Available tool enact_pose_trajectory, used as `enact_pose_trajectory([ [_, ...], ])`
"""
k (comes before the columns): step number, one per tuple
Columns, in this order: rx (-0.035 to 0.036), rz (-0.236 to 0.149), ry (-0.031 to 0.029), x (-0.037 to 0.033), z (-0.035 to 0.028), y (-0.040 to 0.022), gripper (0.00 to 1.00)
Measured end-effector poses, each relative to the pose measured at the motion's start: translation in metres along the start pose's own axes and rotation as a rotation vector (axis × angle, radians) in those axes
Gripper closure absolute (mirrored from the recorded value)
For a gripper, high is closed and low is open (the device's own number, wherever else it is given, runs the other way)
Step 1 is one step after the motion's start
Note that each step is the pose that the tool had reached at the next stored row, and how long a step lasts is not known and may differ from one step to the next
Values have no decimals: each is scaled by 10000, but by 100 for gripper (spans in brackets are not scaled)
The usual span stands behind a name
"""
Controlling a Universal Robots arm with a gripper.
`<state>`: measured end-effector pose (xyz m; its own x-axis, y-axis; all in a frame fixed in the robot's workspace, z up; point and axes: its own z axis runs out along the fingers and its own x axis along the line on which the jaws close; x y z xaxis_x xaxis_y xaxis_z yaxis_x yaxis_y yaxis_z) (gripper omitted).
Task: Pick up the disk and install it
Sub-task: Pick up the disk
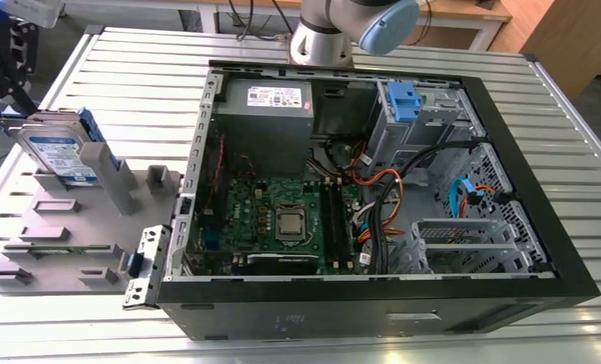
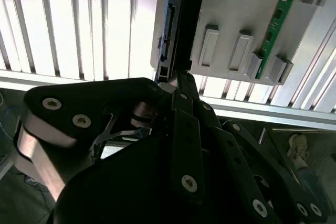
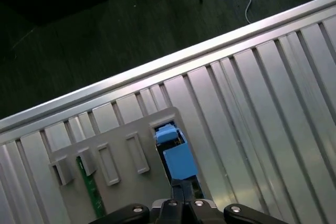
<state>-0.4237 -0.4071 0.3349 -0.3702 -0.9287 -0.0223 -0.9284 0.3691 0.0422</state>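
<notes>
The disk (image 1: 63, 148) stands on edge in a slot at the far end of a grey holder tray (image 1: 67, 227), at the exterior view's left. It is silver, with a white-and-blue label and blue side rails. In both wrist views I see it edge-on, the disk (image 2: 181, 30) and disk (image 3: 176, 156) showing blue plastic. My gripper (image 2: 179, 74) hovers just off the disk's end, and the gripper (image 3: 182, 184) has its black fingers closed together with nothing between them. The disk rests in its slot.
An open computer case (image 1: 543, 250) lies in the middle of the slatted metal table (image 1: 139, 68), with a drive cage (image 1: 462, 243) and a blue-tabbed bay (image 1: 402, 102) inside. A green memory stick (image 2: 283, 19) sits in the holder tray. The table edge (image 3: 157, 66) is close by.
</notes>
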Motion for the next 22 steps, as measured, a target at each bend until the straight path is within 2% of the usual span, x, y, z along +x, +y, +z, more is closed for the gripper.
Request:
enact_pose_trajectory([
  [5, -19, -857, 38, 0, 3, 0, 89],
  [10, -33, -1488, 63, 0, 5, 0, 89],
  [19, -34, -1546, 66, -1, 5, -2, 89],
  [22, -35, -1546, 67, -10, 4, -26, 89],
])
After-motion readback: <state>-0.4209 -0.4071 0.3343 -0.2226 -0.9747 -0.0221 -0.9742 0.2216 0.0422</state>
